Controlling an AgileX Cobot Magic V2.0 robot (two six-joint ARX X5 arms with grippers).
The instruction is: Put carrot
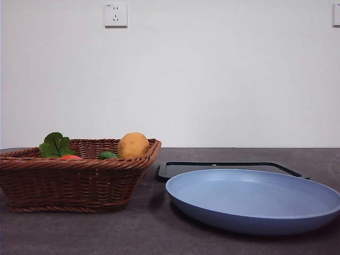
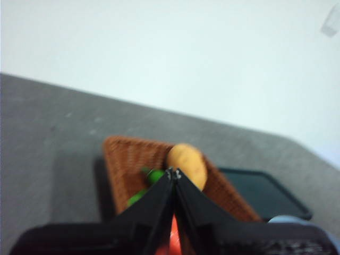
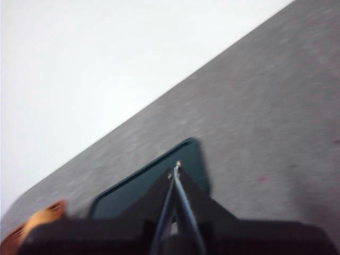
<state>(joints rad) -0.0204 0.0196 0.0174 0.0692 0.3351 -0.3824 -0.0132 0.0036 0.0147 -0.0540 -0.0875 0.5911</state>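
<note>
Dark table (image 1: 149, 234), carrot (image 1: 70, 157) in wicker basket (image 1: 69, 183); no legible writing

The front camera sits low, level with the table, close to the basket (image 1: 74, 175). Both wrist cameras look past their pincers; all views share the basket.

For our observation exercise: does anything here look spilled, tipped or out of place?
Nothing stands out. The brown wicker basket sits upright holding the red-orange carrot and yellow-brown potato; the blue plate lies flat.
</note>
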